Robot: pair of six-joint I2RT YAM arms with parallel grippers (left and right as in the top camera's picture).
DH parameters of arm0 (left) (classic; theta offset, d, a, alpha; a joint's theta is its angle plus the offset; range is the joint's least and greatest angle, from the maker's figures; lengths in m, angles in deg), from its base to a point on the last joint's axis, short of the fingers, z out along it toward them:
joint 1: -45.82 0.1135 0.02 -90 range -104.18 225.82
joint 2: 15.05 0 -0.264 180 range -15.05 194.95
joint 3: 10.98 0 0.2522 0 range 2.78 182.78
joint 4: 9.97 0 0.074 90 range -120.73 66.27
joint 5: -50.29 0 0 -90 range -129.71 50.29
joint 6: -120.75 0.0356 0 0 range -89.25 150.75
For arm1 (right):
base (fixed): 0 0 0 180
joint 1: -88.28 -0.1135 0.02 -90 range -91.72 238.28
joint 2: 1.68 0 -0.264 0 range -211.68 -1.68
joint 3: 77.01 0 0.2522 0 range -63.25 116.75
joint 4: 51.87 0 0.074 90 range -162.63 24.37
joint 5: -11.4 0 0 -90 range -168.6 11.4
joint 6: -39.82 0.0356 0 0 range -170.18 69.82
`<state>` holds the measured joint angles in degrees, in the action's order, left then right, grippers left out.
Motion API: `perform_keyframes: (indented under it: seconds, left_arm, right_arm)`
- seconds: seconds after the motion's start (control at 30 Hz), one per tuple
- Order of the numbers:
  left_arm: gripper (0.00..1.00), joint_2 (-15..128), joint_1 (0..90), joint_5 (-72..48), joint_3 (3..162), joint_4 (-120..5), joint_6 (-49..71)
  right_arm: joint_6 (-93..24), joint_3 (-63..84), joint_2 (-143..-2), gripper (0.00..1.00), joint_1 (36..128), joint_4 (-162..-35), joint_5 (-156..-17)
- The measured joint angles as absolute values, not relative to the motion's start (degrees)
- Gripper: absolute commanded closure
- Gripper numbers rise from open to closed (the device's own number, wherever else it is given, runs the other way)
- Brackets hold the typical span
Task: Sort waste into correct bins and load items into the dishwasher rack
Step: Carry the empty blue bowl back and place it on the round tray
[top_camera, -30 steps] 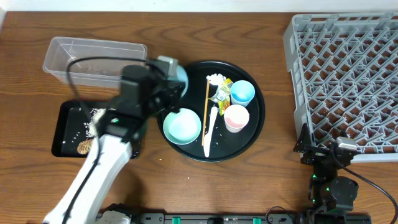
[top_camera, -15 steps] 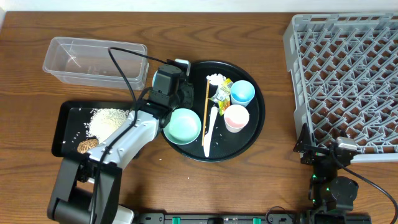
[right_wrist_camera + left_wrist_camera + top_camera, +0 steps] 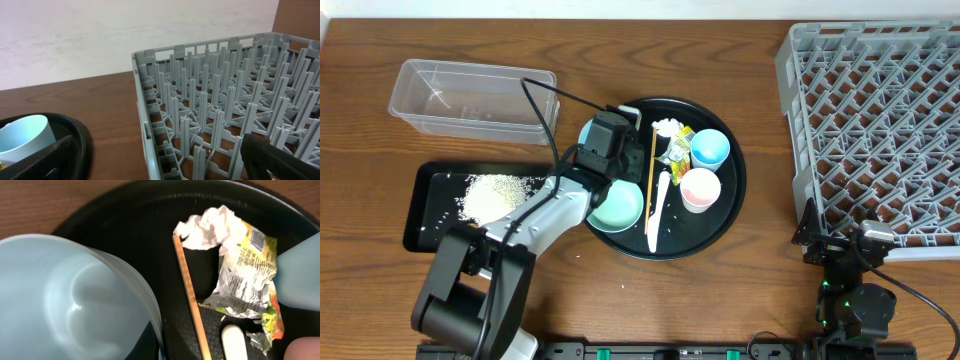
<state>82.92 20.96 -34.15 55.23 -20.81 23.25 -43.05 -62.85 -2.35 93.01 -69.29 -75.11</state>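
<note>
My left gripper (image 3: 609, 140) is shut on the rim of a pale blue-green bowl (image 3: 65, 300) and holds it over the left part of the round black tray (image 3: 730, 215). The second bowl (image 3: 617, 205) sits on that tray just in front of it. Also on the tray are a crumpled tissue (image 3: 207, 227), a yellow-green wrapper (image 3: 245, 275), a wooden stick (image 3: 190, 295), a white spoon (image 3: 655, 215), a blue cup (image 3: 709, 148) and a pink-white cup (image 3: 700, 188). Rice (image 3: 490, 193) lies in the shallow black tray (image 3: 428, 205). My right gripper (image 3: 165, 162) is open and empty by the rack's front left corner.
The clear tub (image 3: 470, 95) stands at the back left and looks nearly empty. The grey dishwasher rack (image 3: 880, 120) fills the right side, with nothing in it. My left arm (image 3: 520, 235) crosses the shallow black tray's right end and hides part of it.
My left gripper has moved right with the bowl, from the round tray's back left edge to slightly further over that tray. The rice pile now shows uncovered. The right arm has not moved.
</note>
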Motion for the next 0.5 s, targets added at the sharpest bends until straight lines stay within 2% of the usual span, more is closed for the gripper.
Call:
perform_keyframes:
  seconds: [0.1, 0.13, 0.27, 0.3, 0.33, 0.5]
  left_arm:
    - [0.93, 82.9, 20.7, -34.2, 55.2, -21.2, 23.2]
    - [0.90, 83.0, 20.5, -34.2, 55.2, -21.4, 23.3]
    - [0.69, 82.9, 20.1, -34.2, 55.2, -22.1, 23.4]
    - [0.62, 82.9, 20.1, -34.2, 55.2, -22.1, 23.5]
    - [0.51, 83.0, 20.0, -34.2, 55.2, -22.1, 23.5]
    - [0.47, 82.6, 20.0, -34.2, 55.2, -21.9, 23.2]
  right_arm:
    - [-43.0, -62.8, -2.3, 0.01, 93.0, -69.3, -75.1]
    - [-43.0, -62.8, -2.3, 0.01, 93.0, -69.3, -75.1]
    - [-43.0, -62.8, -2.3, 0.01, 93.0, -69.3, -75.1]
    - [-43.0, -62.8, -2.3, 0.01, 93.0, -69.3, -75.1]
    - [-43.0, -62.8, -2.3, 0.01, 93.0, -69.3, -75.1]
    - [-43.1, -62.8, -2.3, 0.01, 93.0, -69.3, -75.1]
